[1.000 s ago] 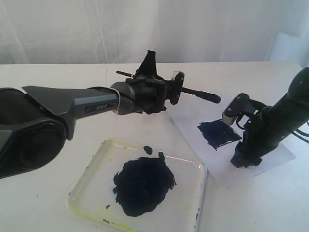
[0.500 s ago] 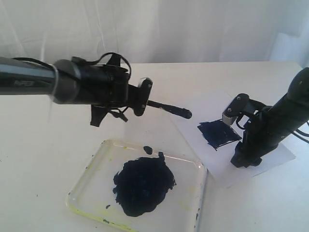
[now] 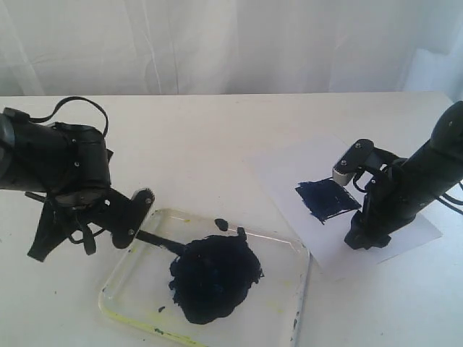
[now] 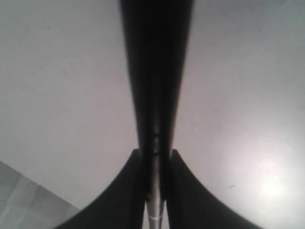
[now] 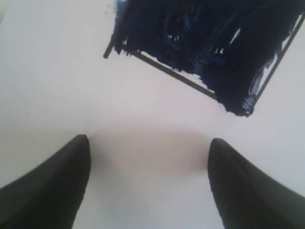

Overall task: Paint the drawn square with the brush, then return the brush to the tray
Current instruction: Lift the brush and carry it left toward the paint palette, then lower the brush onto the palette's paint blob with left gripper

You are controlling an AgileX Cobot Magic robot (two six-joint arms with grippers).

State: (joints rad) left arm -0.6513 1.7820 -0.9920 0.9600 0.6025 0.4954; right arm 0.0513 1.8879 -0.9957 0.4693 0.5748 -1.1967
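My left gripper (image 3: 129, 225) sits low at the left rim of the clear tray (image 3: 286, 296), shut on the black brush (image 3: 160, 244). The brush slants down into the tray, its tip reaching the blue-black paint blob (image 3: 215, 277). In the left wrist view the brush (image 4: 155, 71) runs straight out between the closed fingers (image 4: 183, 191). The drawn square (image 3: 327, 199) is a solid blue-black patch on the white paper (image 3: 289, 170). My right gripper (image 3: 367, 238) rests on the paper beside it, open and empty; the painted square (image 5: 200, 43) shows beyond its spread fingers (image 5: 52, 191).
The white table (image 3: 217, 130) spreads behind the tray and paper, backed by a white curtain (image 3: 217, 43). Small paint spots (image 3: 221, 223) lie near the tray's far rim. The left arm's cables (image 3: 72, 108) loop above its wrist.
The left arm swung from above the table's middle back to the left and down, carrying the brush, whose tip now lies in the tray's paint. The right arm stayed put.
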